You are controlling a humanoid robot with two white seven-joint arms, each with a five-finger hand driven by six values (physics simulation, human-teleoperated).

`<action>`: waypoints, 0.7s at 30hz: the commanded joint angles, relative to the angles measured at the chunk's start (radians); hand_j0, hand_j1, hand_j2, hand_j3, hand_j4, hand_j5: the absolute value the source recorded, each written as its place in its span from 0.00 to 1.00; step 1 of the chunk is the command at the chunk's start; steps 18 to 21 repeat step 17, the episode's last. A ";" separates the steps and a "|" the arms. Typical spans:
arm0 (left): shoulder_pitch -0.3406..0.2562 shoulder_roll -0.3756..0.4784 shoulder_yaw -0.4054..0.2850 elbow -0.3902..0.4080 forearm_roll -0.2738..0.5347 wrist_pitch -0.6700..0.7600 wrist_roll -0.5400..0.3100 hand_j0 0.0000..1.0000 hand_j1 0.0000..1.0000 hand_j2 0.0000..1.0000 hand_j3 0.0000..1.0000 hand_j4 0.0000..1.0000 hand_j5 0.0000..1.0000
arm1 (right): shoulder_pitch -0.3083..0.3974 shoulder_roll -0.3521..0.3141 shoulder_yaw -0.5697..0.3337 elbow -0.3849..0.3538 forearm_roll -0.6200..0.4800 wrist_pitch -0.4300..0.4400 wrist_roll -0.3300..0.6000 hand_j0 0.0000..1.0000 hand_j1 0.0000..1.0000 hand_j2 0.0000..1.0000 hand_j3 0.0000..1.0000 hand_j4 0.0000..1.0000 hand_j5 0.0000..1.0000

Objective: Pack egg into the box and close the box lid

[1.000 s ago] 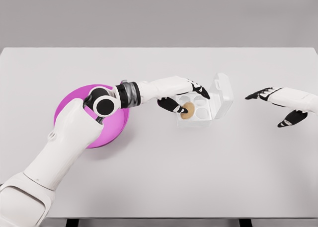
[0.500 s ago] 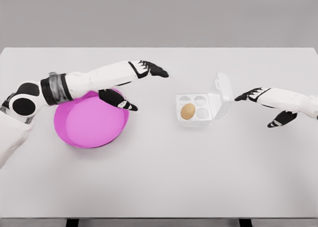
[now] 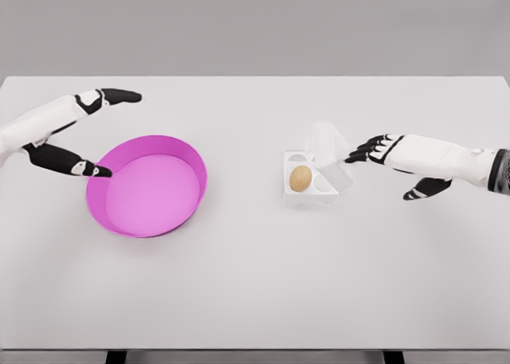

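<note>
A brown egg (image 3: pixel 300 178) lies in the front left cell of the small white box (image 3: pixel 308 193) near the table's middle. The clear lid (image 3: pixel 330 150) stands half raised, tilting over the box from its right side. My right hand (image 3: pixel 374 150) is open, its fingertips (image 3: pixel 356 154) touching the lid's right face. My left hand (image 3: pixel 88 133) is open too, at the far left beside the pink bowl (image 3: pixel 147 185), holding nothing.
The pink bowl sits on the left of the white table (image 3: pixel 255 284) and looks empty. The box's other cells hold nothing.
My left arm drew back from the box to the far left, leaving the egg in its cell. My right hand moved left and pushed the lid from standing open toward the box.
</note>
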 commanded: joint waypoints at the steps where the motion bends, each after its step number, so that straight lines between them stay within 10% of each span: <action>1: 0.000 0.004 0.009 0.001 0.010 0.002 0.000 1.00 1.00 1.00 1.00 1.00 1.00 | 0.000 0.025 0.017 -0.017 -0.005 0.003 0.000 1.00 1.00 1.00 1.00 1.00 1.00; 21: 0.003 0.004 0.014 0.002 -0.004 0.002 0.000 1.00 1.00 1.00 1.00 1.00 1.00 | 0.063 0.058 -0.177 0.091 0.000 0.003 0.000 1.00 1.00 1.00 1.00 1.00 1.00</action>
